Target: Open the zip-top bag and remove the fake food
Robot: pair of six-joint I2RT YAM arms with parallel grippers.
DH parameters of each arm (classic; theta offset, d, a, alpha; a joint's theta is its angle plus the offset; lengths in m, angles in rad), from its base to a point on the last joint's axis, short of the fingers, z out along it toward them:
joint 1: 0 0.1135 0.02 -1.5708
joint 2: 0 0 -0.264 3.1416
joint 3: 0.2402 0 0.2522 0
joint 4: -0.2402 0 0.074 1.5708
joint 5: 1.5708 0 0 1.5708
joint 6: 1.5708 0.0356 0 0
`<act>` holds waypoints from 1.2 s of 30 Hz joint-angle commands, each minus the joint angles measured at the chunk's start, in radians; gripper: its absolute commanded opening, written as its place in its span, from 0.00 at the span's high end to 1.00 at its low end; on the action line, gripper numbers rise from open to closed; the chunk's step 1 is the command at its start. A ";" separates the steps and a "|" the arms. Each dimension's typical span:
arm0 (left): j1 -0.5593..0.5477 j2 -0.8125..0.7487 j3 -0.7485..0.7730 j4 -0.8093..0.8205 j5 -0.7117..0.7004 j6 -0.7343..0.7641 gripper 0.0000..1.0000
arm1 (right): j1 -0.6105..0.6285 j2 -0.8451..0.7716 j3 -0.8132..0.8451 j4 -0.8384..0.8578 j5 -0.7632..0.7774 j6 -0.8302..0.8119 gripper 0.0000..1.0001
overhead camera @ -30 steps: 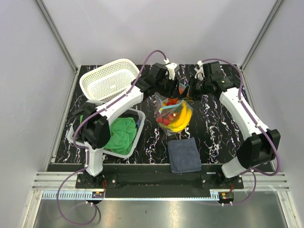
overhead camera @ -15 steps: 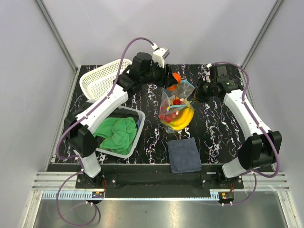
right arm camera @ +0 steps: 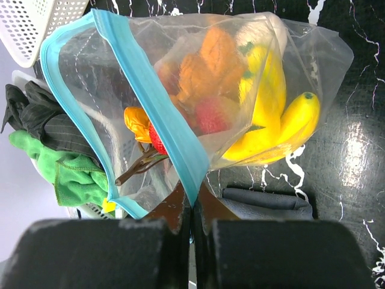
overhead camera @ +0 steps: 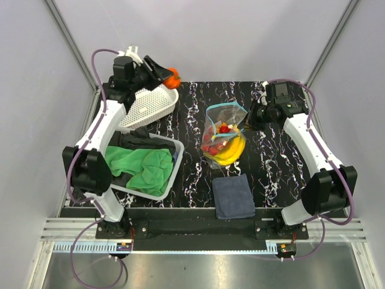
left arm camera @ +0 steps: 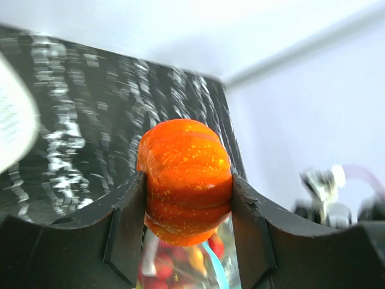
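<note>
The clear zip-top bag (overhead camera: 222,129) with its teal-blue strip lies open at the table's middle, holding a yellow banana bunch (overhead camera: 231,150), red berries and orange bits. My right gripper (overhead camera: 248,120) is shut on the bag's teal strip (right arm camera: 157,105) at its right rim and holds the mouth up. My left gripper (overhead camera: 168,77) is shut on a round orange fake fruit (left arm camera: 185,174) and holds it in the air above the white basket (overhead camera: 144,103) at the far left.
A clear tub (overhead camera: 165,183) with green cloth (overhead camera: 141,168) and dark cloth stands at the left. A dark blue folded cloth (overhead camera: 233,196) lies near the front edge, below the bag.
My left gripper pulled the orange fruit out of the bag and swung it left, over the white basket. The right gripper drew back right, still gripping the bag's rim.
</note>
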 commanded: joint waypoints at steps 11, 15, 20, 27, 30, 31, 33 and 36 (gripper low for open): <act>0.186 0.375 0.118 -0.026 -0.067 -0.224 0.96 | -0.005 -0.087 0.008 -0.021 -0.014 -0.009 1.00; 0.220 0.410 0.150 -0.111 -0.115 -0.176 0.56 | -0.005 -0.087 0.019 -0.021 -0.018 -0.006 1.00; 0.218 0.449 0.197 -0.138 -0.073 -0.132 0.15 | -0.005 -0.085 0.012 -0.021 -0.028 0.007 1.00; 0.218 0.383 0.253 -0.203 -0.079 -0.021 0.01 | -0.005 -0.082 0.004 -0.004 -0.042 0.004 1.00; 0.208 0.291 0.221 -0.207 -0.058 0.040 0.08 | -0.005 -0.065 0.019 -0.009 -0.096 -0.037 1.00; 0.192 0.269 0.207 -0.209 -0.052 0.066 0.11 | -0.007 -0.059 0.028 -0.009 -0.105 -0.046 1.00; 0.122 0.200 0.191 -0.207 -0.015 0.152 0.19 | -0.001 -0.039 0.050 -0.036 -0.110 -0.066 1.00; -0.013 0.122 0.142 -0.201 0.019 0.261 0.36 | 0.016 -0.011 0.065 -0.021 -0.148 -0.072 1.00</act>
